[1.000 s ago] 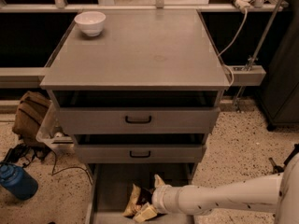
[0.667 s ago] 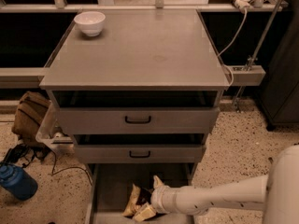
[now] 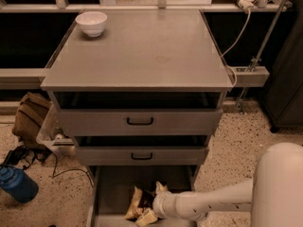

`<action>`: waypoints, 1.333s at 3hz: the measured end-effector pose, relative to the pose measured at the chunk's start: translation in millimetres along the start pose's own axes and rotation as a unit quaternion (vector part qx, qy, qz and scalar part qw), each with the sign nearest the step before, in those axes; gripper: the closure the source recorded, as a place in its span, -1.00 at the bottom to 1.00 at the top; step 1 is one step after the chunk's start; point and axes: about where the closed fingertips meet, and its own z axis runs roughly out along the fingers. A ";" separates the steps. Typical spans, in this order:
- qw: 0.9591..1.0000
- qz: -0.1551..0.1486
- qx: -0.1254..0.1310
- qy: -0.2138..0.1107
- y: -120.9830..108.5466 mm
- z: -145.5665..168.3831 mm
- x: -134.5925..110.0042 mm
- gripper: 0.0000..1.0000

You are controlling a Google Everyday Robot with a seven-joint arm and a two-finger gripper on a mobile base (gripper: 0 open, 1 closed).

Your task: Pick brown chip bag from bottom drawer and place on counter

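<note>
Brown crinkled foil chip bag (image 3: 134, 202) lies in the grey metal bottom drawer (image 3: 118, 183), just left of the white pincer (image 3: 152, 204), and whether that pincer grasps it cannot be told.

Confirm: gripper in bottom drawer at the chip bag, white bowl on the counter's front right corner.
Wrong corner. Camera view: white bowl sits on the counter's back left corner. The gripper is in the bottom drawer at the brown chip bag.
</note>
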 end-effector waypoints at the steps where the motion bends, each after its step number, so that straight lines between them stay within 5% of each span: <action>1: 1.000 0.008 0.000 0.015 -1.7 22.2 16.1 -1.00; 4: 0.997 0.053 0.040 0.046 -2.4 109.1 102.2 -1.00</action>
